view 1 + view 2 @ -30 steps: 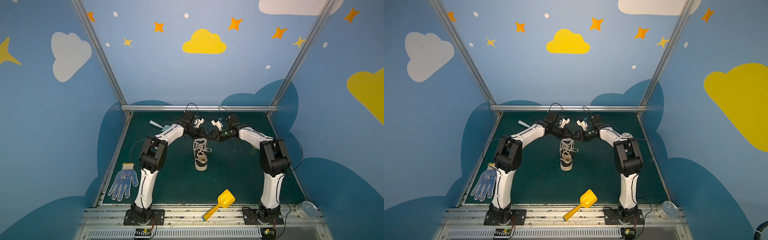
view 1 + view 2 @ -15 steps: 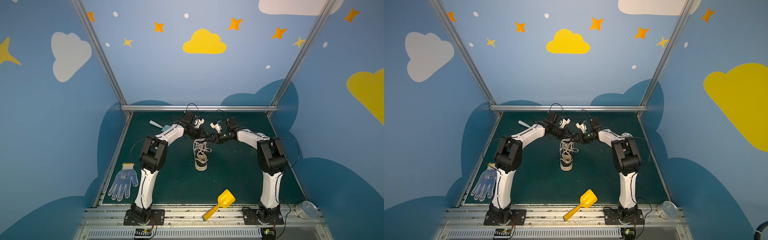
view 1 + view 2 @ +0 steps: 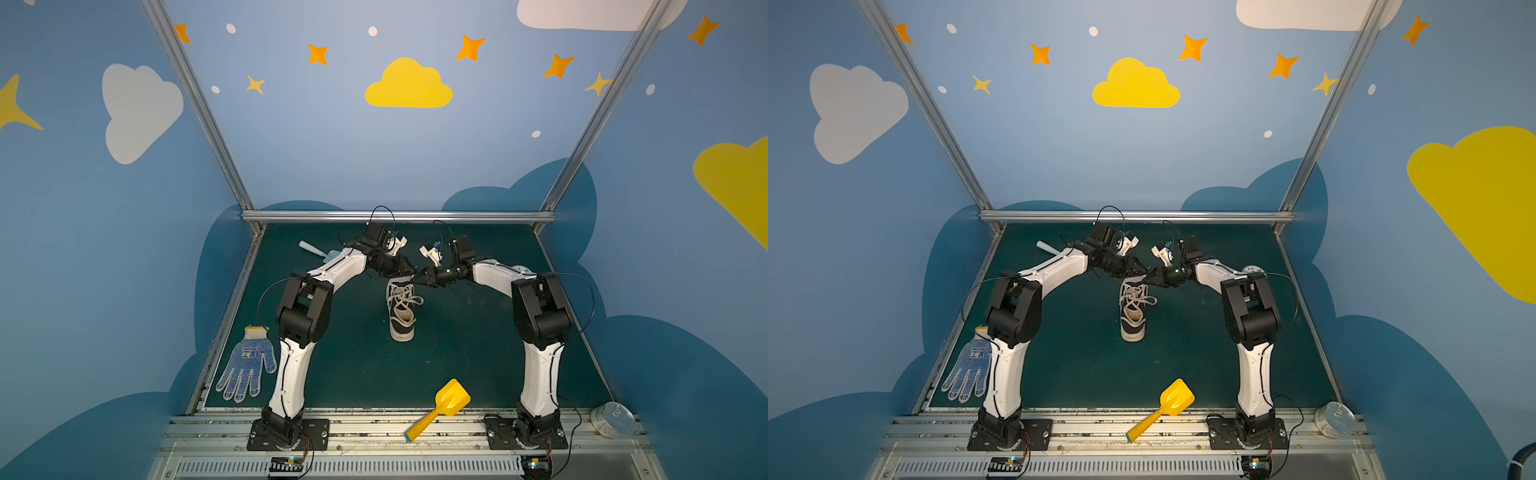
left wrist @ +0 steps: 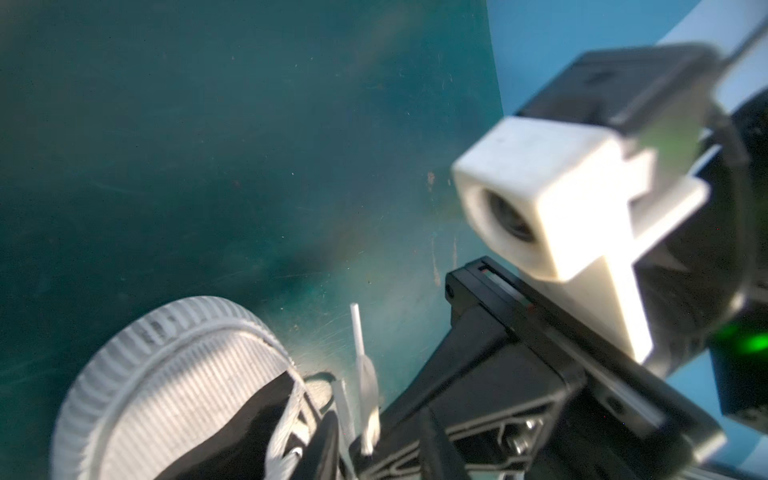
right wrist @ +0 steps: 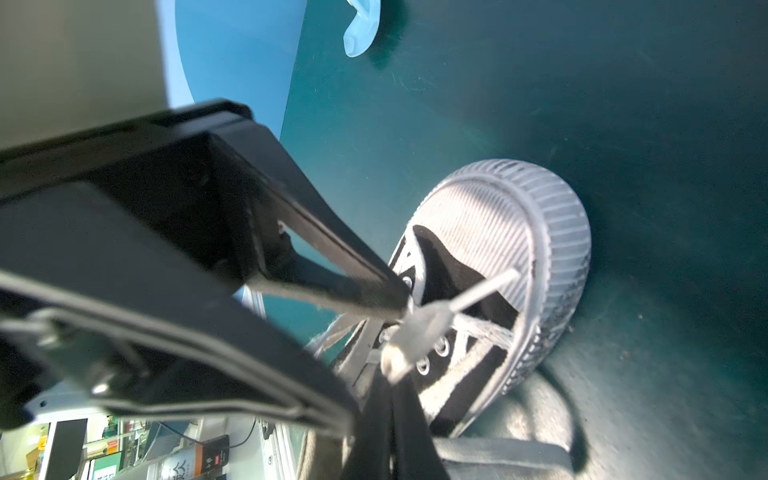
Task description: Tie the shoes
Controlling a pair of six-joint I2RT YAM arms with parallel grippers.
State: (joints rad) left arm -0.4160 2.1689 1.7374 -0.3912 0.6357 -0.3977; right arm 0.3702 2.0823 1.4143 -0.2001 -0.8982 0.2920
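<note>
Right tool (image 3: 417,283) pinching lace (image 5: 419,328), glove (image 3: 247,365) logo illegible

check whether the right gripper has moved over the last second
Yes. In both top views the right gripper has shifted left toward the sneaker, which has stayed put. It is now shut on a lace over the shoe's far end.

A white glove (image 3: 246,365) with blue dots lies flat across the left edge of the green tabletop (image 3: 457,345) in both top views. A yellow toy shovel (image 3: 444,405) rests at the front, its handle over the rail. A metal tin (image 3: 613,419) stands off the front right corner, and a light blue tool (image 3: 316,251) lies near the back left.
</note>
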